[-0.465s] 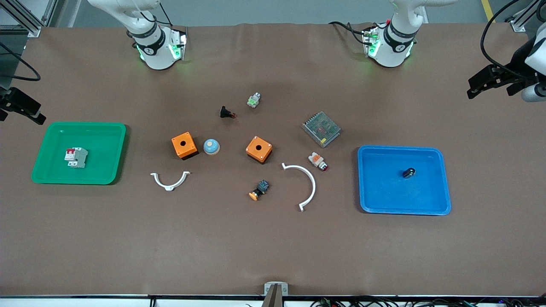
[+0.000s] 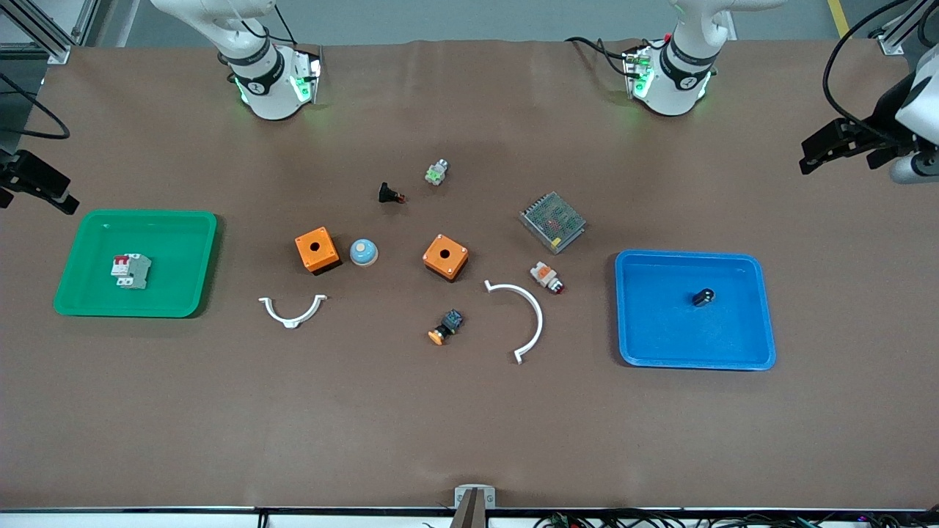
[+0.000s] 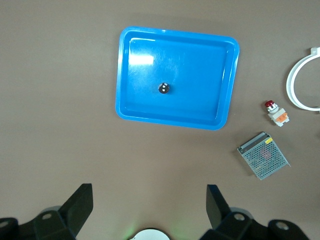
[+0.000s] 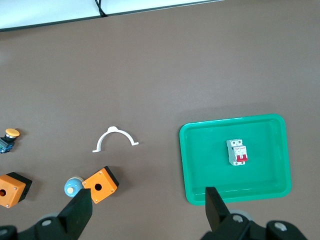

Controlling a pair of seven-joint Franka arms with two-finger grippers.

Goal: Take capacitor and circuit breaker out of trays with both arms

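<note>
The capacitor (image 2: 703, 297) lies loose near the middle of the blue tray (image 2: 763, 308), clear of every wall; the circuit breaker (image 2: 131, 270) lies flat in the green tray (image 2: 205, 264), red switch end toward the robot bases. Neither is touched yet. The left gripper (image 3: 147, 207) hangs high over bare table beside the blue tray, fingers spread wide and empty. The right gripper (image 4: 145, 210) hangs off the green tray's edge, likewise spread and empty. Bring each down squarely over its part. Straddle the breaker across its narrow sides. The capacitor probably rolls (its lie is hard to read), so centre it before you pinch.
</note>
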